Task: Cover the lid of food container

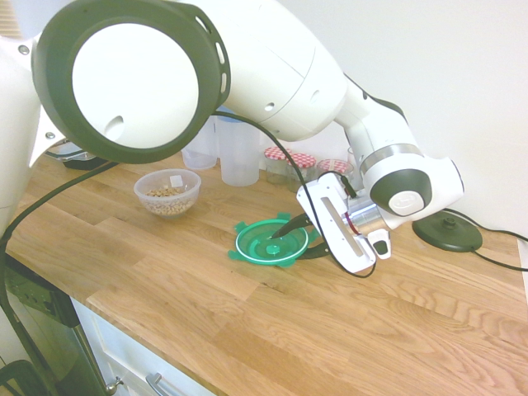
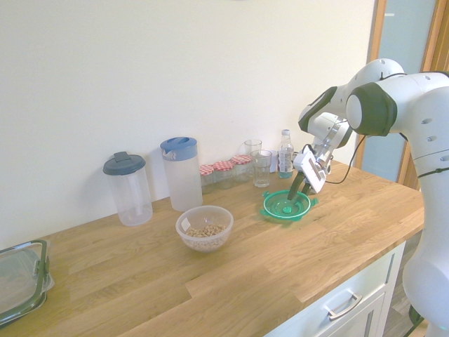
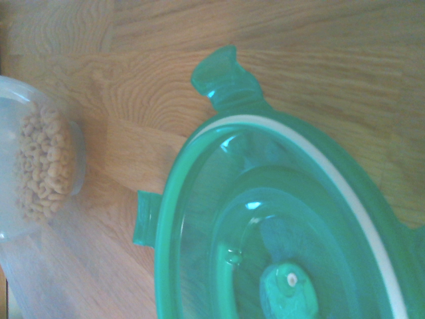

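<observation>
The green translucent lid (image 1: 266,244) (image 2: 285,208) lies flat on the wooden counter, inner side up, and fills the wrist view (image 3: 265,219). My gripper (image 1: 299,239) (image 2: 293,195) is tilted down at the lid's rim on the side away from the bowl. One dark finger reaches inside the lid and the other sits outside the rim, so the jaws still stand apart around it. The food container (image 1: 167,194) (image 2: 205,228) (image 3: 40,166), a small clear bowl of beige cereal, stands uncovered a short way off along the counter.
Two lidded pitchers (image 2: 128,186) (image 2: 181,172), red-capped jars (image 2: 223,170), glasses (image 2: 261,167) and a bottle (image 2: 285,153) line the wall behind. A black disc with a cord (image 1: 447,231) lies beyond the gripper. A rectangular clear container (image 2: 17,281) sits at the counter's far end.
</observation>
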Controlling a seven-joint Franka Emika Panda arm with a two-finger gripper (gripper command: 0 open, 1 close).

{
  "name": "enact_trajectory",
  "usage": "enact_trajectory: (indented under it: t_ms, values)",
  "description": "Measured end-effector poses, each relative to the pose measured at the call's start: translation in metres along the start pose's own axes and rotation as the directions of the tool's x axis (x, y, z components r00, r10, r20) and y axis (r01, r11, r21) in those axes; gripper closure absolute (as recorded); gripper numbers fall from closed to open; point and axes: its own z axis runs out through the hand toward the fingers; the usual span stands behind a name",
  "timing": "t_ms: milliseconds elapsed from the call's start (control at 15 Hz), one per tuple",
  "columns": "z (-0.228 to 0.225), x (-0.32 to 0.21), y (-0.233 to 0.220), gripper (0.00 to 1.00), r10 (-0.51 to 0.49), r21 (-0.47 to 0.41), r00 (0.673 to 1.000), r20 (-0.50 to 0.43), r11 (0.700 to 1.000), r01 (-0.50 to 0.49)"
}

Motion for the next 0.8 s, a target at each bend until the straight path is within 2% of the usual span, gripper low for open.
enact_trajectory:
  t_ms: [800]
  values:
    - [-0.0037,-0.0029,0.0100,1.00,0.013,-0.039,1.000,-0.022,0.999,-0.014]
